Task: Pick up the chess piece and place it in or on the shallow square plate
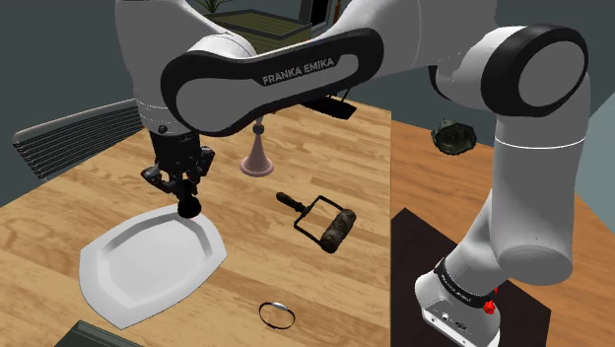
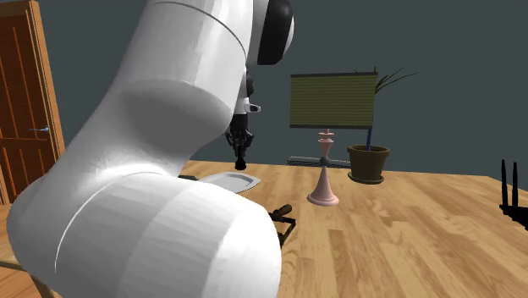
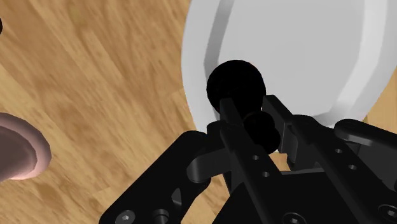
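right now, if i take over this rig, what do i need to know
gripper: shut on a black round-headed piece, apparently the chess piece.
where: it hangs just above the rim of the white plate; a pink chess piece stands apart on the table.
done: the pick-up.
left: lower and release on the plate.

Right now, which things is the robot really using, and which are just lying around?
Using: gripper, black ball-topped piece it clasps, white plate.
Lying about: pink turned piece, roller with handle, dark ring, potted plant.
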Controlling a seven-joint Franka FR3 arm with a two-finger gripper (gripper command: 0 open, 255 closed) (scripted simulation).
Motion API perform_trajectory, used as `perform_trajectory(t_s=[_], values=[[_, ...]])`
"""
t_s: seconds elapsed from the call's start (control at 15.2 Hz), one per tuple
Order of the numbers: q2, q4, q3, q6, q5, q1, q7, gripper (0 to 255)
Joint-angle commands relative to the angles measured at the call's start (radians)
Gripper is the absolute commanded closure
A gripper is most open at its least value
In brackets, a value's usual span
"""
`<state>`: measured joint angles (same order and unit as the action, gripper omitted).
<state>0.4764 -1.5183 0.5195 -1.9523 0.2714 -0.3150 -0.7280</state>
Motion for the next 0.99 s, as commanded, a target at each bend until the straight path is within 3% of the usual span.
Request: perform_trajectory(t_s=[0.0, 0.33, 0.92], values=[[0.070, 0.109, -0.005, 0.046, 0.028, -0.055, -0.034, 255], [0.248, 0.420, -0.024, 0.182, 0.082, -0.205, -0.089, 255], [0.263, 0.320, -0.032, 0.072, 0.092, -0.190, -0.105, 255]])
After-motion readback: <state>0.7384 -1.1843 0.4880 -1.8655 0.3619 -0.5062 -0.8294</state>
